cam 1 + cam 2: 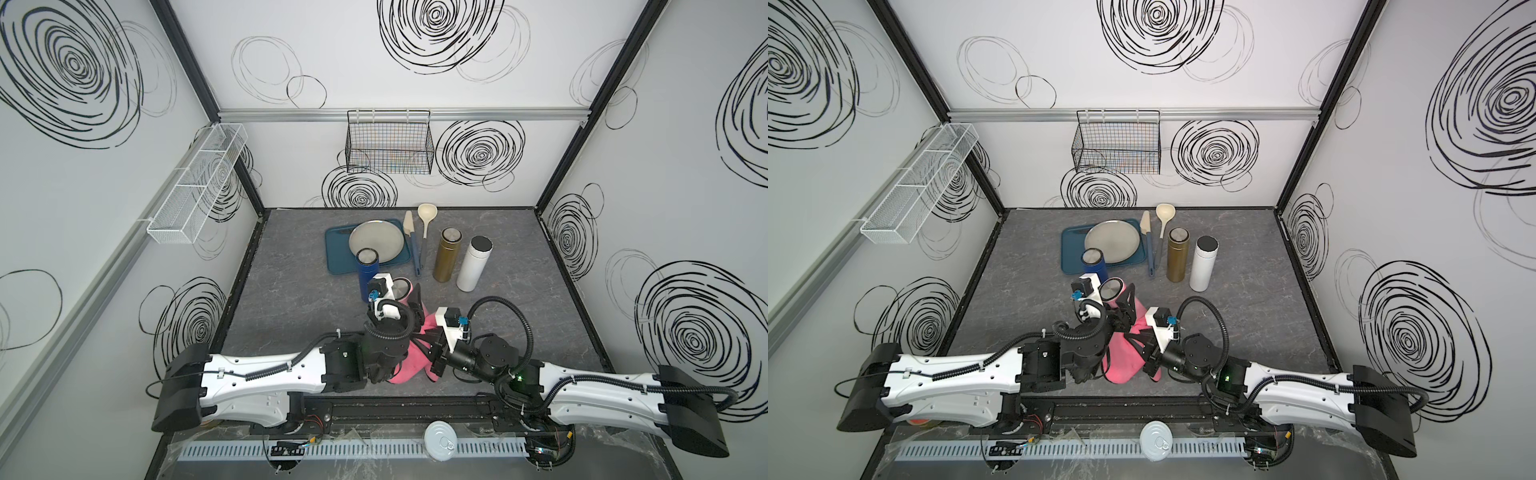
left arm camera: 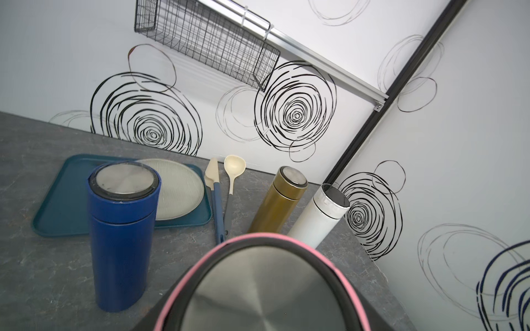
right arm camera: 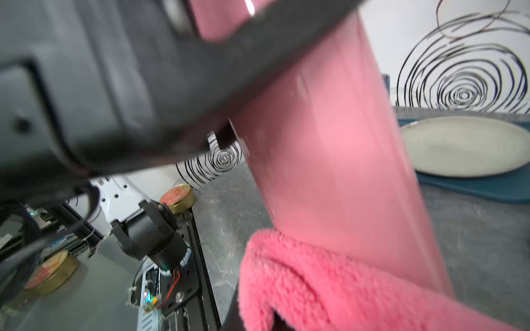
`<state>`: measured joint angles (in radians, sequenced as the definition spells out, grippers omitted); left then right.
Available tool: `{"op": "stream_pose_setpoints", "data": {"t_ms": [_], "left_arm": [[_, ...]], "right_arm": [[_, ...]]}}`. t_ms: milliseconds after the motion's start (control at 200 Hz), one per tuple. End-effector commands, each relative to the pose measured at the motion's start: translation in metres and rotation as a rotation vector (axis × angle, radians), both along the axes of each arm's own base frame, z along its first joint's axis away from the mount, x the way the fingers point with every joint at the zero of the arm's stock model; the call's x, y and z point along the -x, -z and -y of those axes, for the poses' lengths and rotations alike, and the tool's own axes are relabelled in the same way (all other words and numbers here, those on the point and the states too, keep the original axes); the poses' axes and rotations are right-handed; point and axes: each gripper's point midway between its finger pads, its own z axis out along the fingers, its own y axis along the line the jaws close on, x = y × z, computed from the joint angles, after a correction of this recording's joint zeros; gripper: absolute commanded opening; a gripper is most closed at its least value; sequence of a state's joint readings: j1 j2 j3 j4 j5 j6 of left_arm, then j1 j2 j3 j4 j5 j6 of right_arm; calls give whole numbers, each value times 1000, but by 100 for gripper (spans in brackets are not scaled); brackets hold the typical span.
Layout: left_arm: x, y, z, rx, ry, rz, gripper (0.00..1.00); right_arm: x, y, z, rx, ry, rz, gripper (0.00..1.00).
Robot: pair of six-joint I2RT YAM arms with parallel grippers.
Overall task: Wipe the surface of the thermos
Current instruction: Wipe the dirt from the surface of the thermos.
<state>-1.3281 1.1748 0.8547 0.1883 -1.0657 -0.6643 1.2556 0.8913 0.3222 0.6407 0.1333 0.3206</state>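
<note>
Fluffy pink cloth (image 3: 301, 280), pinched tight in the right gripper (image 1: 1144, 355), lies against the lower body of the pink steel thermos (image 3: 329, 157) (left gripper (image 1: 1124, 309) clamps it higher up).

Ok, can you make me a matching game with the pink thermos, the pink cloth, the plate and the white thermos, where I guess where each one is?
Things:
1. pink thermos
2. pink cloth
3. grey plate
4. white thermos

Places:
A. lying on the blue tray
B. standing next to the gold thermos
C. held in the left gripper
D. held in the right gripper

Right pairs: 1-C, 2-D, 3-A, 4-B
</note>
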Motion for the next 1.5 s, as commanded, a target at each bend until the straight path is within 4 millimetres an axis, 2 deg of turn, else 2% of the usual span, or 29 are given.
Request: {"op": "stream_pose_setpoints", "data": {"t_ms": [0,40,185,255,350,515,615,705,876,956,1026,1211,1281,1381,1491], "left_arm": [[0,-16,-2,132,-61,-54,0],[-1,-17,-2,128,-65,-57,0],[-1,-15,1,139,-58,-57,0],[-4,-13,-1,151,-72,-67,0],[-7,-11,-2,161,-80,-85,0],[-11,-13,-1,181,-83,-107,0],[-10,-14,-4,201,-93,-113,0],[-10,-14,-7,216,-108,-119,0],[-10,-13,-9,230,-118,-127,0],[-11,-13,-8,228,-129,-136,0],[-12,-12,-7,219,-149,-143,0],[-11,-11,-4,221,-177,-152,0],[-10,-12,-6,232,-188,-148,0],[-8,-14,-10,240,-204,-140,0],[-8,-15,-14,238,-220,-133,0]], "right_arm": [[-14,-15,3,-33,81,27,0],[-17,-6,6,-21,101,13,0],[-21,46,27,46,166,-50,0],[-22,58,34,61,185,-67,0],[-18,45,32,33,162,-48,0],[-10,-12,11,-39,78,46,0],[-9,-29,2,-48,58,79,0],[-13,-20,0,-32,75,77,0],[-23,34,13,36,154,-10,0],[-23,46,18,48,165,-24,0],[-22,36,17,36,155,-8,0],[-14,-19,-2,-37,77,91,0],[-15,-30,-10,-48,73,110,0],[-22,-23,-12,-36,104,100,0],[-29,12,0,13,167,54,0]]}}
